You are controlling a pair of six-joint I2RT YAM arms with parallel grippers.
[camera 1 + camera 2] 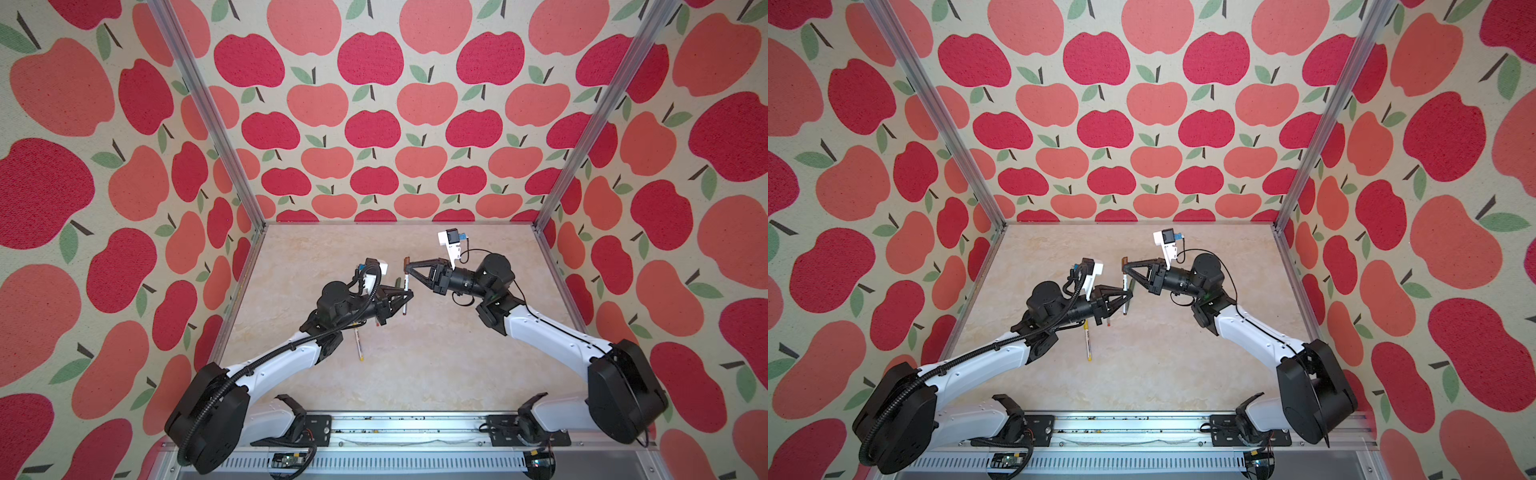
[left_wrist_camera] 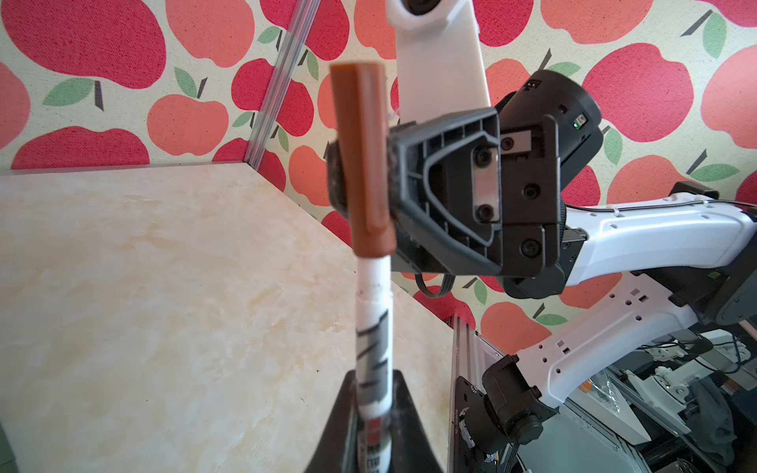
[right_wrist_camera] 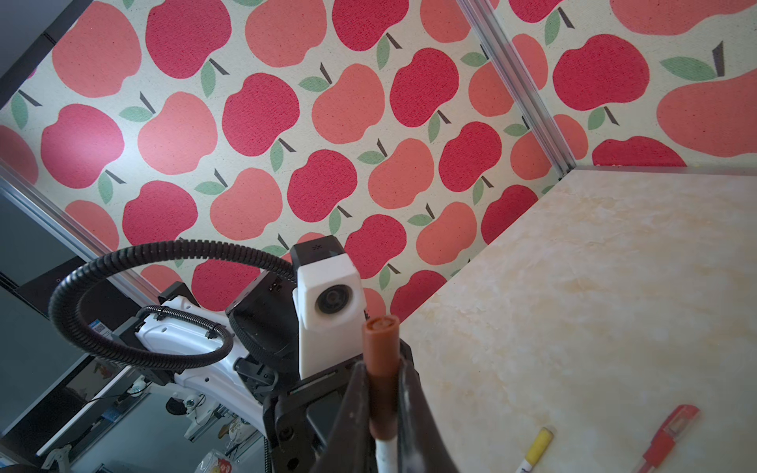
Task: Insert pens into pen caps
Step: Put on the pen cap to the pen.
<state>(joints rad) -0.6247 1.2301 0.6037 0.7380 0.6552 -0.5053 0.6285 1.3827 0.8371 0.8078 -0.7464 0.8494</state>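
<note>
Left wrist view: brown cap [image 2: 362, 123] sits on the white pen [image 2: 372, 319], held in mid-air. We note the left gripper [image 2: 375, 393] clamped on its barrel and the right gripper [image 2: 364, 176] clamped on the cap. On the table [image 3: 614, 286] the yellow pen [image 3: 536, 448] and red pen [image 3: 665, 438] lie capped. The green pen [image 1: 1131, 286] we cannot judge.

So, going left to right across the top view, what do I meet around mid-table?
Yellow-tipped white pen, lying flat → red pen's end → white-barrelled pen with brown plastic cap, held aloft → white right-wrist camera.
</note>
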